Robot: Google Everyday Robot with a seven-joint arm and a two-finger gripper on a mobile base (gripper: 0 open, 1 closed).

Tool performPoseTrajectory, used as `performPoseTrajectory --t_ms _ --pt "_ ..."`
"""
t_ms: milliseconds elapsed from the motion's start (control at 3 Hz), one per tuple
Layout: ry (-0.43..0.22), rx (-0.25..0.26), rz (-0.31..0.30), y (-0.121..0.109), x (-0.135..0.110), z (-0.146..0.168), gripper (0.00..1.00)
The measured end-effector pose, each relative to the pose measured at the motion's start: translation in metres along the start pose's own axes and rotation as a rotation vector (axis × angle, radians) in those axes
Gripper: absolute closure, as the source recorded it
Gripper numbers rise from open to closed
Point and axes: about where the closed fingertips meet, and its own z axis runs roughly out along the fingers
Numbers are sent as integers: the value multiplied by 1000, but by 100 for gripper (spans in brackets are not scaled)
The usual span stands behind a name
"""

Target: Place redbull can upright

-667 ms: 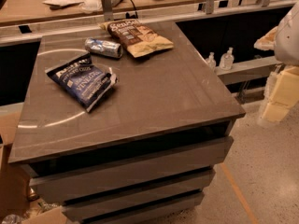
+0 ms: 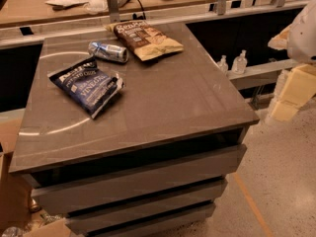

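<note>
The redbull can [image 2: 108, 52], slim and silver-and-blue, lies on its side at the back left of the grey table [image 2: 187, 98]. It lies between the dark blue chip bag [image 2: 88, 85] in front of it and the brown-and-cream chip bag [image 2: 145, 39] to its right. My gripper [image 2: 295, 90] shows as cream-coloured parts below the white arm [image 2: 302, 28] at the right edge of the view. It is off the table's right side, far from the can and holding nothing visible.
The table stands on stacked grey tiers. Behind it runs a wooden counter [image 2: 29, 6] with papers and cables. Two small clear bottles [image 2: 232, 63] stand on a low ledge to the right. A cardboard box [image 2: 12, 196] sits at the lower left on the speckled floor.
</note>
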Motion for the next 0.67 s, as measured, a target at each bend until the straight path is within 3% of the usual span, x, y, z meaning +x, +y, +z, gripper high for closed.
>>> performPoseTrajectory --t_ms 667 --pt "-26 -4 69 -73 -35 30 0"
